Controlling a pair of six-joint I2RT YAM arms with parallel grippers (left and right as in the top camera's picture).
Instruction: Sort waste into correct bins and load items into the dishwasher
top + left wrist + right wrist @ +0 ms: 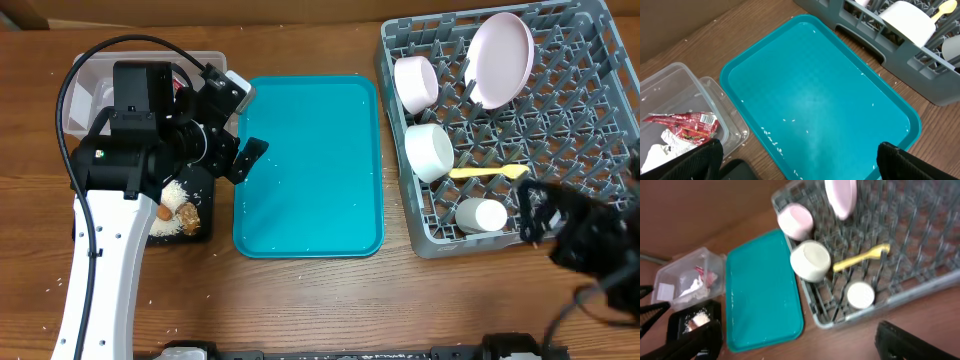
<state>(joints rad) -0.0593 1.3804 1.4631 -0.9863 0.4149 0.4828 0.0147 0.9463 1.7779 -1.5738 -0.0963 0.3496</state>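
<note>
Above the left edge of the teal tray [815, 90], the left hand [799, 150] hung wide open, empty — foil wrapper [690, 125] and white paper [665, 145] lay just beside it in the clear tub [675, 75]. The right hand [797, 330], equally spread and empty, hovered near a corner of the dish rack [920, 240].

No legible text in any view.
Red-and-silver foil wrapper [685, 126] in the clear tub [675, 72] carries tiny print on a white patch, too small to read, no brand discernible. White sticker [665, 292] on the tub wall, seen in right wrist view: too blurred, can't make out chars or nos.
</note>
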